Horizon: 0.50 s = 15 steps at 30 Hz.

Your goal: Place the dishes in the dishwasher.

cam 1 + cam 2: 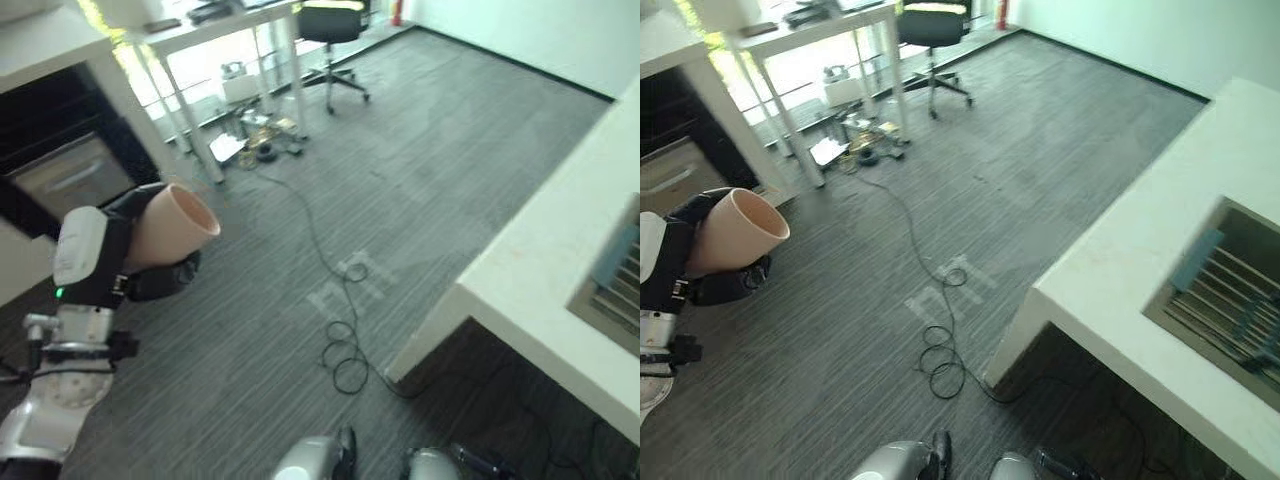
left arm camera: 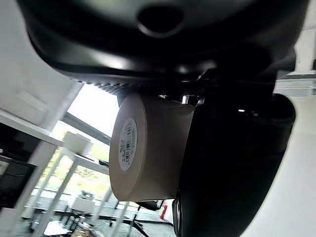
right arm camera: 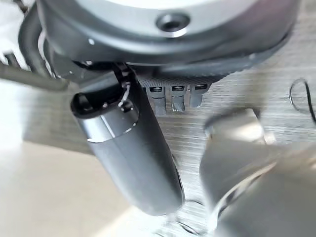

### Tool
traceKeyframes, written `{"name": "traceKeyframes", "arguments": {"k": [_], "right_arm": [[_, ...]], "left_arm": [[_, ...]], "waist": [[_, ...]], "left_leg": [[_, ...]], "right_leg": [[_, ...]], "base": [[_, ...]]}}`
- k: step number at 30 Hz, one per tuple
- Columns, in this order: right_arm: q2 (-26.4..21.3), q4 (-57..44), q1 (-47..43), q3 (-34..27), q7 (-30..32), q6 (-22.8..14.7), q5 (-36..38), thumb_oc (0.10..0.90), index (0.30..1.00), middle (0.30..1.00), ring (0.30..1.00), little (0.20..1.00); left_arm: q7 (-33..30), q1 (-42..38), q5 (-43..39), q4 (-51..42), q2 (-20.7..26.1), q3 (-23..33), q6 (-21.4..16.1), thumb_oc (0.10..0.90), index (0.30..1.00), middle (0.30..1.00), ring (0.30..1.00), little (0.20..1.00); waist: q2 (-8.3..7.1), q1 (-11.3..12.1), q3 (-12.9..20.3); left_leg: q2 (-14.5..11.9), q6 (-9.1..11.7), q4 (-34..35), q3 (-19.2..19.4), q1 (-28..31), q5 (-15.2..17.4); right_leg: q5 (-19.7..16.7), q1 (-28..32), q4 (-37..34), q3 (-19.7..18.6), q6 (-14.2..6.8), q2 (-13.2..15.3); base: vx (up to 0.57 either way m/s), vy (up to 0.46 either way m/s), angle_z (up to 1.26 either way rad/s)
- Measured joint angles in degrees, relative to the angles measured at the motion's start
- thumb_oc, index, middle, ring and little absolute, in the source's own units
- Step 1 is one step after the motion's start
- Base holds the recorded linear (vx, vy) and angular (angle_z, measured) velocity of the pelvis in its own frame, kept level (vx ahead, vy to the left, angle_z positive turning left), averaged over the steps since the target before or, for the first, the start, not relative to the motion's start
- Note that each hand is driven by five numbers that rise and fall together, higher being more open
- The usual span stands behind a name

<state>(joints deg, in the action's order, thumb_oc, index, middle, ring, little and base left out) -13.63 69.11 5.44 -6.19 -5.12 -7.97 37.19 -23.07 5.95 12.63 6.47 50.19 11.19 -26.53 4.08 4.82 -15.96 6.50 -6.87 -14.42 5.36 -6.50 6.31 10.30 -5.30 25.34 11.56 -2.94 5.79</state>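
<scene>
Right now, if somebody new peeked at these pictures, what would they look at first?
Probably the peach-coloured cup, held up in the robot's left hand over the grey floor on the robot's left. Next, the white counter on the right, with a slatted rack sunk into it. A black office chair stands far back by a white table.

Grey striped carpet (image 1: 420,150) covers the floor, with pale marks near its middle. A white counter (image 1: 1130,260) stands at the right, a slatted opening (image 1: 1230,300) sunk into its top. At the far side a white desk (image 1: 820,30) stands before bright windows (image 1: 200,60), a black office chair (image 1: 335,30) beside it, small clutter beneath. A pale wall (image 1: 520,30) with dark skirting runs along the far right
</scene>
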Motion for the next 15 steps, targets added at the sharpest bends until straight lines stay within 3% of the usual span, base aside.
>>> {"name": "traceKeyframes", "arguments": {"k": [2, 3, 4, 5, 6, 7, 9, 14, 15], "right_arm": [[-0.7, -1.2, 0.6, 1.1, -0.8, 0.1, 0.0, 0.8, 0.9, 0.9, 0.9, 0.9], [0.1, -0.8, -0.6, 2.1, -1.0, 0.1, -0.3, 0.8, 0.9, 0.9, 0.9, 0.9], [1.3, -0.9, -0.9, 1.9, -1.9, 0.2, -0.6, 0.8, 0.9, 0.9, 0.9, 0.9], [0.9, -1.2, -1.1, 1.3, -2.6, 0.1, -0.7, 0.8, 0.9, 0.9, 0.9, 0.9], [-0.1, -0.9, -1.9, 1.5, -2.4, 0.3, -1.0, 0.8, 0.9, 0.9, 0.9, 0.9], [-0.6, -0.1, -2.3, 1.6, -2.9, 0.1, -1.2, 0.8, 0.9, 0.9, 0.9, 0.9], [-0.6, 0.7, -3.2, 1.5, -3.6, 0.0, -1.2, 0.8, 0.9, 0.9, 0.9, 0.9], [-1.0, 1.0, -5.0, 3.7, -4.4, 1.2, -3.5, 0.8, 0.9, 0.9, 0.9, 0.9], [-1.0, 0.9, -5.6, 4.7, -4.3, 1.7, -3.8, 0.8, 0.9, 0.9, 0.9, 0.9]], "left_arm": [[0.0, -2.4, -0.8, -0.6, -3.5, -0.1, 0.3, 0.4, 0.3, 0.3, 0.3, 0.3], [-0.3, -3.7, -1.5, -0.8, -5.0, -0.2, 0.2, 0.4, 0.3, 0.3, 0.3, 0.3], [0.3, -4.4, -1.5, -1.9, -1.8, -0.2, 0.3, 0.4, 0.3, 0.3, 0.3, 0.3], [0.5, -5.5, -1.6, -2.7, -2.6, -0.2, 0.0, 0.4, 0.3, 0.3, 0.3, 0.3], [0.8, -6.1, -2.2, -2.8, -6.0, -1.4, 0.1, 0.4, 0.3, 0.3, 0.3, 0.3], [1.4, -6.0, -2.7, -2.9, -6.2, -3.4, 0.2, 0.4, 0.3, 0.3, 0.3, 0.3], [2.9, -5.9, -2.7, -2.7, -4.7, -4.5, 0.3, 0.4, 0.3, 0.3, 0.3, 0.3], [3.3, -6.9, -2.7, -2.9, -5.0, -4.8, 1.9, 0.4, 0.3, 0.3, 0.3, 0.3], [3.3, -7.0, -2.7, -3.0, -5.0, -5.1, 2.4, 0.4, 0.3, 0.3, 0.3, 0.3]], "waist": [[1.95, -0.7, -0.7], [-0.84, -2.5, -0.8], [-3.85, -4.2, -0.8], [-2.73, -4.0, -1.4], [-1.72, -3.1, -1.8], [-1.44, -3.9, -1.6], [-2.23, -4.0, -1.4], [-1.31, -3.0, -0.4], [-1.42, -2.7, -0.5]], "left_leg": [[1.6, 3.5, 3.2, -3.4, 1.7, -2.0], [3.0, 6.8, -2.8, -2.6, -0.9, 1.5], [1.5, -2.2, -14.7, -3.9, -4.2, 5.9], [-0.8, 0.7, -14.8, -6.8, -3.1, 9.6], [1.0, 1.1, -12.7, -8.8, -1.7, 9.1], [1.0, -0.1, -9.1, -9.8, -0.1, 6.9], [2.5, -0.2, -4.4, -10.7, 2.9, 4.2], [3.5, -0.1, 1.0, -13.8, 9.2, 3.9], [3.6, 1.4, 0.7, -13.0, 9.6, 3.1]], "right_leg": [[1.3, -1.0, -0.7, -3.6, 3.1, -4.8], [-0.3, -2.3, -3.3, -6.5, 4.6, -3.1], [0.3, -3.7, -1.0, -9.6, -1.1, 0.7], [3.3, -5.4, 3.9, -9.9, -3.3, -0.4], [4.8, -7.3, 6.4, -11.4, -2.6, -1.1], [4.7, -8.4, 5.3, -10.2, -1.4, -2.4], [3.8, -8.3, 2.3, -8.6, -0.7, -2.3], [-1.6, -2.5, -4.6, -6.9, 2.9, -3.4], [-1.6, -1.0, -5.3, -6.2, 3.3, -2.6]], "base": [[0.06, 0.003, 0.78], [0.11, -0.04, 1.15], [0.16, -0.064, 1.04], [0.14, -0.065, 0.49], [0.14, -0.072, 0.32], [0.15, -0.119, 0.5], [0.16, -0.139, 0.43], [0.19, -0.104, 0.29], [0.2, -0.1, 0.45]]}}
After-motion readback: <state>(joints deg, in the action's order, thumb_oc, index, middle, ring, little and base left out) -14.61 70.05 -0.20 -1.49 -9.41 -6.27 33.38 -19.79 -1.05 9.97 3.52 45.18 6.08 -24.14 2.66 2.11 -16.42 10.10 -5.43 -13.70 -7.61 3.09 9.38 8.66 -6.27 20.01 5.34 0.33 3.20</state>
